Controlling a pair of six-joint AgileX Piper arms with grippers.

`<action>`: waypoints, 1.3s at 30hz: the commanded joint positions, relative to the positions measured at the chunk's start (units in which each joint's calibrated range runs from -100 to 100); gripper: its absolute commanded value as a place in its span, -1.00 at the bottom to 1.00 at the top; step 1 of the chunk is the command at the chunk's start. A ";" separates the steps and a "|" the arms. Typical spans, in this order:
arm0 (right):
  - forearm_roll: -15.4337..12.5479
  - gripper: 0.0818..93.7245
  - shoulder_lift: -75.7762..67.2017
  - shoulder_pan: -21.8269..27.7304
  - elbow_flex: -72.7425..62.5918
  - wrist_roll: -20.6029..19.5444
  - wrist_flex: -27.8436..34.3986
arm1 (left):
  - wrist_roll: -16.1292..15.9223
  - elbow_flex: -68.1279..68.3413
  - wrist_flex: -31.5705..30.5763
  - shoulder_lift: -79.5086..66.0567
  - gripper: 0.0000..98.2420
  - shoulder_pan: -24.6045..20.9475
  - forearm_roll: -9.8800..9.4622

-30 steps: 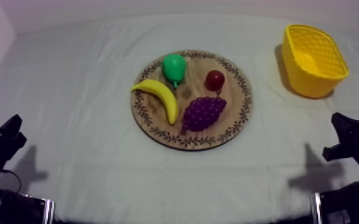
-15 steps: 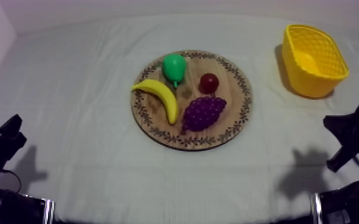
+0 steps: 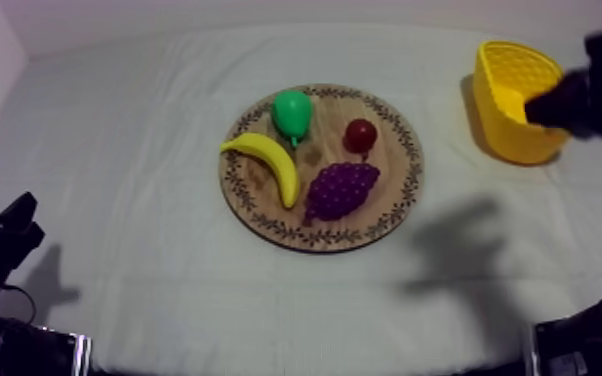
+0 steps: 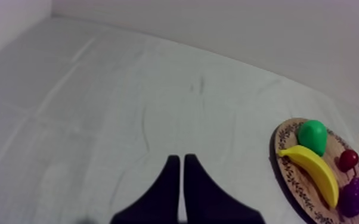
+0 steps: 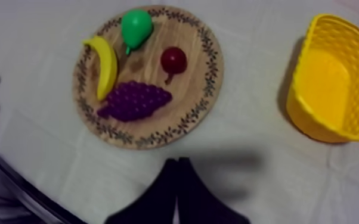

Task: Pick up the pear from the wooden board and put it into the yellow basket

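Pear [image 3: 291, 112] on wooden board [image 3: 393, 170], well apart from right end effector [image 5: 178, 162].

- The board [image 3: 397, 190] sits central on the table [image 3: 115, 150], the basket [image 3: 510, 140] at its far right corner.
- On the board: pear [image 3: 291, 113] at the far edge, banana [image 3: 270, 163] left, grapes [image 3: 341, 190] front.

The cloth [image 3: 135, 150] is matt, finely woven and creased. The board [image 3: 390, 165] is smooth wood with visible grain. The pear [image 3: 291, 112], banana [image 3: 270, 163] and small red fruit [image 3: 361, 133] look like smooth plastic; the grapes [image 3: 342, 189] are bumpy. The basket [image 3: 510, 140] is latticed plastic. My left gripper [image 4: 179, 158] is matt black.
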 commanded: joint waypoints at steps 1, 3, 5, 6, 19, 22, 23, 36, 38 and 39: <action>-2.08 -0.99 12.54 1.36 -22.88 -0.06 3.14 | 0.00 -0.02 0.00 0.02 -1.00 0.00 0.01; -4.25 -0.99 17.34 2.82 -29.59 -0.08 4.96 | 0.00 -0.02 0.00 0.02 -1.00 0.00 0.01; -6.25 -0.99 22.00 4.02 -35.69 -0.33 6.60 | 0.00 -0.02 0.00 0.02 -1.00 0.00 0.01; -7.12 -0.99 24.31 4.46 -38.51 -0.48 7.34 | 0.00 -0.02 0.00 0.02 -1.00 0.00 0.01; -11.92 -0.99 48.78 3.64 -60.06 -4.49 10.73 | 0.00 -0.02 0.00 0.02 -1.00 0.00 0.01; -11.93 -0.99 53.65 2.54 -64.52 -5.88 10.87 | 0.00 -0.02 0.00 0.02 -1.00 0.00 0.01; -11.84 -0.99 55.27 2.19 -66.03 -6.30 10.89 | 0.00 -0.02 0.00 0.02 -1.00 0.00 0.01; -8.37 -0.13 67.75 -0.46 -75.60 -6.13 11.09 | 0.00 -0.02 0.00 0.02 -1.00 0.00 0.01; -8.03 -0.02 68.54 -0.55 -76.25 -5.89 11.12 | 0.00 -0.02 0.00 0.02 -1.00 0.00 0.01; -7.93 0.03 68.87 -0.55 -76.57 -5.77 11.14 | 0.00 -0.02 0.00 0.02 -1.00 0.00 0.01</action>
